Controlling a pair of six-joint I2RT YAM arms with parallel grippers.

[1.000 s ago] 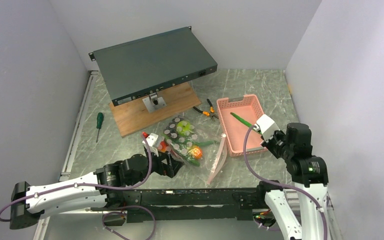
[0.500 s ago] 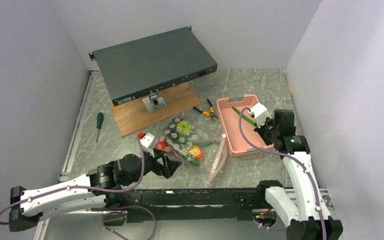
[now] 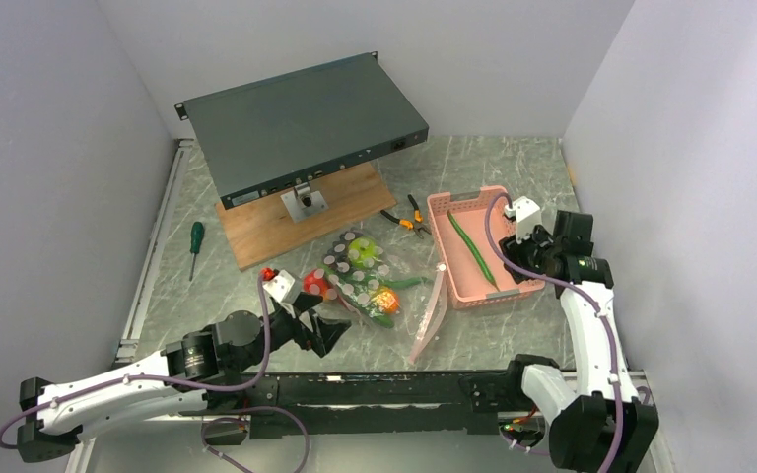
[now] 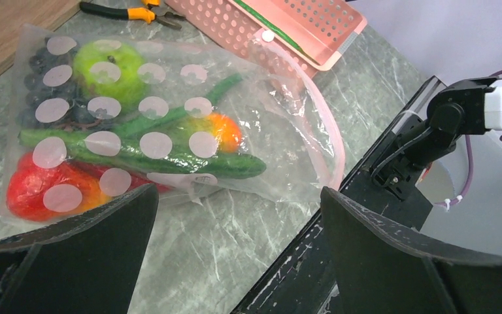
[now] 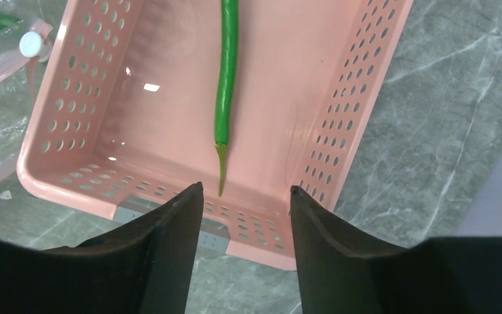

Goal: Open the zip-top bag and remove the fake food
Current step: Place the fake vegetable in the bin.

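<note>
Floppy bag of plastic veg, both claws empty

The dotted bag [image 4: 170, 118] lies flat on the table [image 3: 513, 168], just left of the pink basket [image 5: 82, 98], which already has one green pod [image 5: 227, 78] in it. The left claw [image 4: 238, 193] hangs wide open right in front of the bag. The right claw [image 5: 246, 190] is apart over the basket, gripping nothing. That film looks thin and slippery, so I'd pinch the pink zip edge [image 4: 332, 154]. The food [image 4: 137, 154] inside looks light and glossy, and the long green pieces seem easiest to grab mid-length.

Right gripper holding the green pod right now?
No, the green pod lies on the floor of the pink basket, and the right gripper above it is open and empty.
</note>
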